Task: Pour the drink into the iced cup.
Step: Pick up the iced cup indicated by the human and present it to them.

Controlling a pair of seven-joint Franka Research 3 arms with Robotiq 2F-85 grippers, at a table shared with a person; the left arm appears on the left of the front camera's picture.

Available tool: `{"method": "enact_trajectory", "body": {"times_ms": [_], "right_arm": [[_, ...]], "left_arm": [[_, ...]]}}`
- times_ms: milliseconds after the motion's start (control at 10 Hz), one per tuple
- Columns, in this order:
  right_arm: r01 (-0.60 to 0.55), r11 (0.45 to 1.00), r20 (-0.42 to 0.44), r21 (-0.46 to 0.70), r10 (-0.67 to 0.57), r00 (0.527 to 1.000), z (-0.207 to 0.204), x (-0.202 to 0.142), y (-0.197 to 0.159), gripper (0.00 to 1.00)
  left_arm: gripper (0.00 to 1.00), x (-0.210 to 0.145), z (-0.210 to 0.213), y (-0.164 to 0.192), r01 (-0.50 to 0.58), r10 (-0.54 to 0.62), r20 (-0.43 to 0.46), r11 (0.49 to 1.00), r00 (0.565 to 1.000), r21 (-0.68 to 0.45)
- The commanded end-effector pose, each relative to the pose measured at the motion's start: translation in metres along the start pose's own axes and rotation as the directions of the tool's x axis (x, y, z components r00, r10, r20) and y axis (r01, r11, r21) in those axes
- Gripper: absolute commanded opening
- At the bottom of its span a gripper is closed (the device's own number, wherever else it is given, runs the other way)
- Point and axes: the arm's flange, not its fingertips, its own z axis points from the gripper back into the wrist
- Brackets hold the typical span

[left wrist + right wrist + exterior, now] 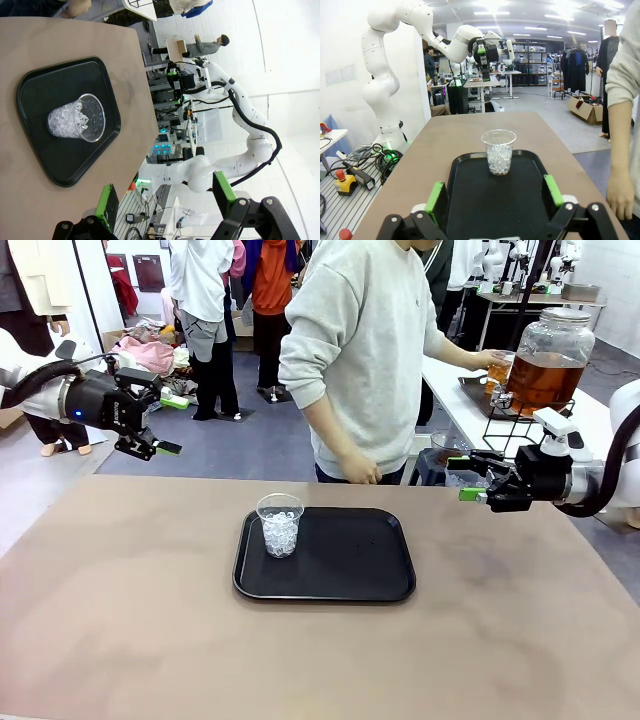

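no print i can read from here. the iced cup [280,525] stands upright on the far-left corner of a black tray [345,585], which lies flat in the middle of the worktop [120,620]. the cup is clear thin plastic, tapering downward, with small clear ice lumps filling roughly its lower two thirds. the tray is a rounded rectangle with a raised rim and a matte bed. the worktop is a smooth brownish sheet.

the drink [545,378] is well away from the cup. it is amber-brown and see-through, and it fills the lower part of a round glass dispenser jar [553,340] with a metal lid [566,314]. the jar sits on a black wire stand [505,425] on a white side table [470,405] beyond the worktop's far-right corner. a person in a pale grey sweatshirt stands at the far edge. one hand [484,359] is up at the jar's near side, by something amber that i can't make out. the other hand [360,472] hangs just past the far edge.

the left gripper [163,425] hovers off the far-left corner, its fingers spread apart and holding nothing. the right gripper [466,479] hangs over the far-right edge and points inward, its green pads also wide apart with nothing between them. between it and the cup there is nothing but bare tray.
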Motion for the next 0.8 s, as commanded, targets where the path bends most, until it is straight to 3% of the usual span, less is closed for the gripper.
{"method": "enact_trajectory", "body": {"times_ms": [0, 700], "right_arm": [[0.001, 1.000, -0.001, 0.003, -0.001, 1.000, -0.0009, 0.0029, -0.0017, 1.00], [0.001, 1.000, -0.001, 0.003, -0.001, 1.000, -0.0009, 0.0029, -0.0017, 1.00]], "left_arm": [[1.00, -0.0003, -0.0001, -0.0022, -0.006, 0.006, 0.005, 1.000, 1.000, 0.002], [1.00, -0.0003, -0.0001, -0.0022, -0.006, 0.006, 0.005, 1.000, 1.000, 0.002]]}}
